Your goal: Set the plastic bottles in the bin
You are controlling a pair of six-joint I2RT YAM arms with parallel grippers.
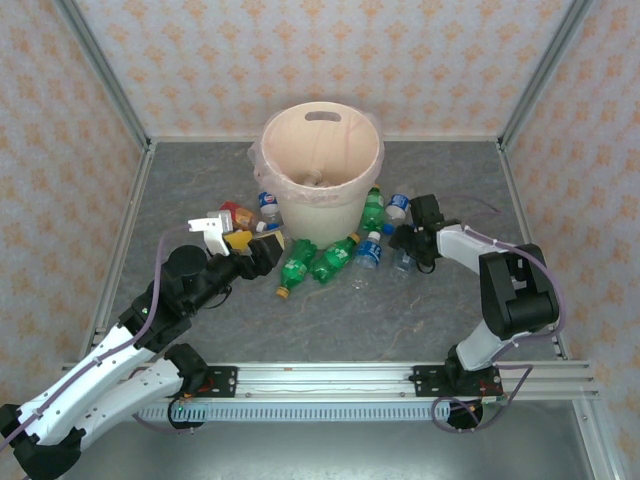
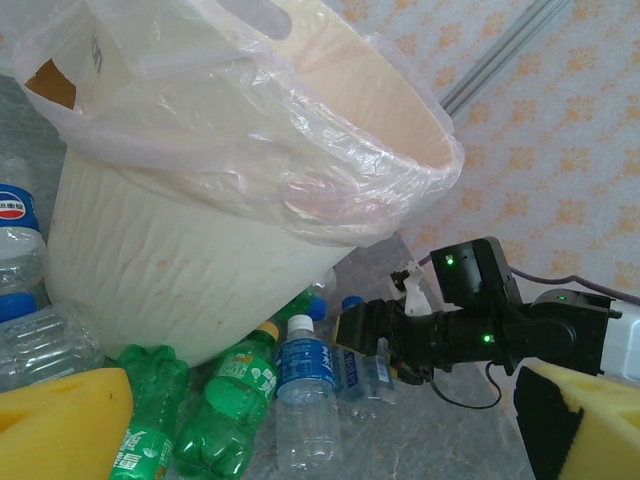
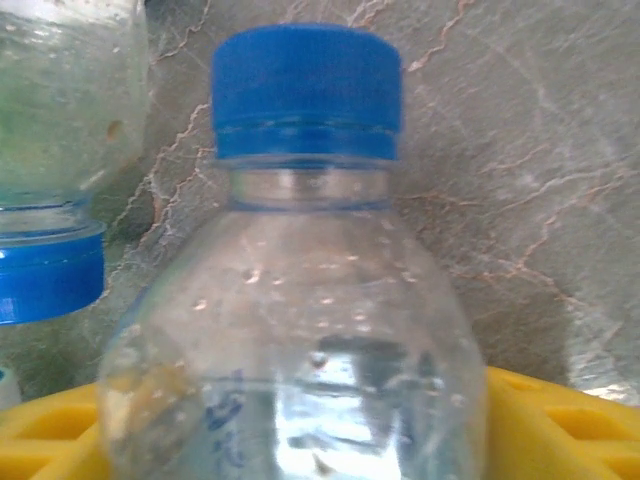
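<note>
Your left arm stretches toward the table's middle, left gripper (image 1: 243, 243) spread wide — your right arm bends at the elbow, right gripper (image 1: 405, 245) low, pointing left.

One bin (image 1: 322, 215), three green bottles (image 1: 333, 260), four or more clear bottles (image 1: 367, 250)

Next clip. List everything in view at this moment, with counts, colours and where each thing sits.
bin: one, cream, clear liner, far middle of table
green bottles: three, green, in front and right of bin
clear bottles: at least four, blue and white caps, around bin's foot
orange-red labelled bottle: one, left of bin
table: one, grey marbled
walls: three, beige patterned
left claw: one, yellow-tipped, open, left of bottles
right claw: one, around a clear bottle right of bin, grip unclear
</note>
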